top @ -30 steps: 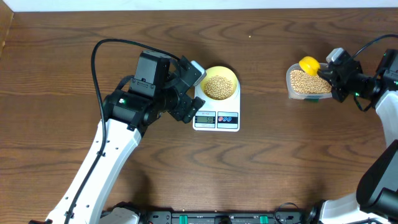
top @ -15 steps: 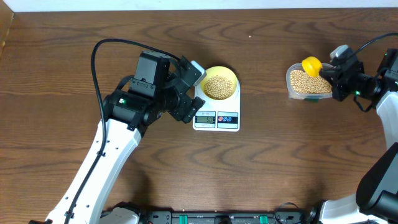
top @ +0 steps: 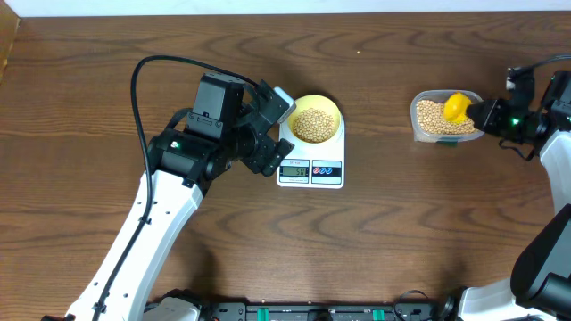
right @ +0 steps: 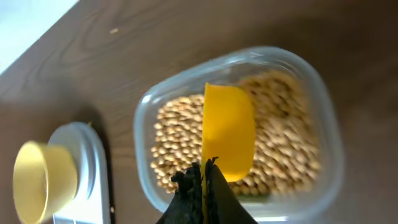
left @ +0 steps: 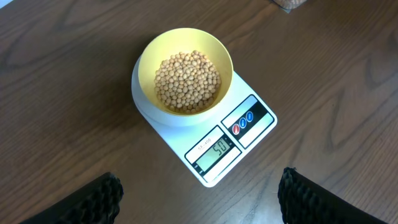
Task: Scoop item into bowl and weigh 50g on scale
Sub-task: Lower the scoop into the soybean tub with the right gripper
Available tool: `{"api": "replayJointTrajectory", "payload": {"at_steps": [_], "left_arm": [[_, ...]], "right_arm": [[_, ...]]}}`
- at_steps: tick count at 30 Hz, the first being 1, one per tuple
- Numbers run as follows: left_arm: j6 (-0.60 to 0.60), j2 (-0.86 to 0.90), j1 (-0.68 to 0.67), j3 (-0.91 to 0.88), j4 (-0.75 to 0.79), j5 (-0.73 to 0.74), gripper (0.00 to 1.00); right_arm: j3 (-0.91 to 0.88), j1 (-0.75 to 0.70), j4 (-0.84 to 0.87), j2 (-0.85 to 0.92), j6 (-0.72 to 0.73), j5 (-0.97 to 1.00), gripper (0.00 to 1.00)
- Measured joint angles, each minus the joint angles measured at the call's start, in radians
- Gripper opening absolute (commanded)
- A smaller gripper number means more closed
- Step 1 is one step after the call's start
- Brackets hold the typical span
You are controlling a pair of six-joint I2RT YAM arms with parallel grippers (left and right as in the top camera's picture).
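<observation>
1. Brown wooden tabletop (top: 401, 241) is seen under everything, with wide bare room left between the two arms and in front of them.
2. Tan beans (left: 186, 81) are heaped in the pale yellow bowl (left: 148, 53), below its rim.
3. The bowl is seated on the round platform of the white scale (left: 252, 134), whose display is read as 50.
4. The left gripper (top: 272, 132) is held wide open at the scale's left edge, with nothing gripped.
5. Well to the right, a yellow scoop (right: 229, 134) is pinched by the closed right gripper (right: 202, 186) over a clear tub (right: 326, 124) of more beans.
</observation>
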Motion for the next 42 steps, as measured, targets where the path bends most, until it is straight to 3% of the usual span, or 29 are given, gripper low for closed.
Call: {"api": "replayJointTrajectory", "payload": {"at_steps": [5,14,17,18,19,24,36,42], "left_arm": [[0.000,0.000,0.000,0.000,0.000,0.000,0.82],[0.000,0.000,0.000,0.000,0.000,0.000,0.82],[0.000,0.000,0.000,0.000,0.000,0.000,0.82],[0.000,0.000,0.000,0.000,0.000,0.000,0.82],[0.000,0.000,0.000,0.000,0.000,0.000,0.82],[0.000,0.000,0.000,0.000,0.000,0.000,0.82],[0.000,0.000,0.000,0.000,0.000,0.000,0.82],[0.000,0.000,0.000,0.000,0.000,0.000,0.82]], "right_arm": [[0.000,0.000,-0.013,0.000,0.124,0.069,0.15],[0.000,0.000,-0.013,0.000,0.164,0.090,0.33],[0.000,0.000,-0.013,0.000,0.171,0.091,0.47],[0.000,0.000,-0.013,0.000,0.170,0.091,0.63],[0.000,0.000,-0.013,0.000,0.173,0.092,0.70],[0.000,0.000,-0.013,0.000,0.167,0.092,0.98],[0.000,0.000,-0.097,0.000,-0.045,0.095,0.99],[-0.001,0.000,-0.198,0.000,-0.169,0.213,0.99]]}}
